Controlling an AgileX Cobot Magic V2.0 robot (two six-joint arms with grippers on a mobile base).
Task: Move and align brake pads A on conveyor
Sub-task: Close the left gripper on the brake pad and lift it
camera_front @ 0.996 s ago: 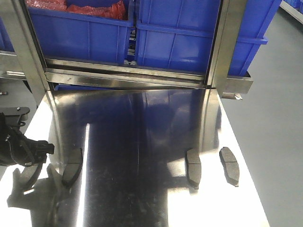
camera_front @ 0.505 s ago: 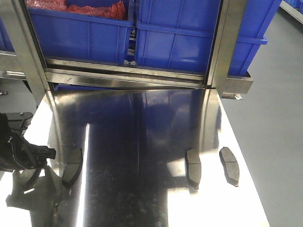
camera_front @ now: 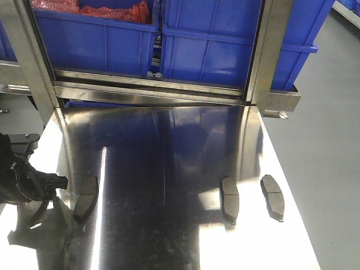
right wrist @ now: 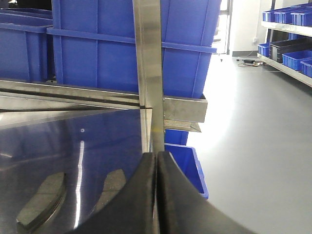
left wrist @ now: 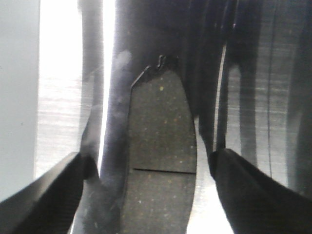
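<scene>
Three brake pads A lie on the shiny steel tabletop (camera_front: 169, 169): one at the left (camera_front: 85, 198), two at the right (camera_front: 229, 199) (camera_front: 273, 197). A fourth pad (left wrist: 161, 126), with its cross groove showing, lies flat between the fingers of my left gripper (left wrist: 148, 161). That gripper is open, with a gap on each side of the pad. In the front view the left gripper (camera_front: 35, 194) sits low at the table's left edge. My right gripper (right wrist: 156, 156) is shut and empty, in front of the two right pads (right wrist: 41, 202) (right wrist: 114, 187). The conveyor is the steel tabletop itself.
Blue bins (camera_front: 214, 45) stand on a steel shelf frame (camera_front: 152, 93) at the back of the table. Steel posts (camera_front: 264, 56) rise at both back corners. Grey floor (camera_front: 326, 140) lies to the right, with a blue bin (right wrist: 187, 163) on it below the table.
My left gripper has sunk a little and shifted slightly right over the leftmost pad. The other three pads have not moved.
</scene>
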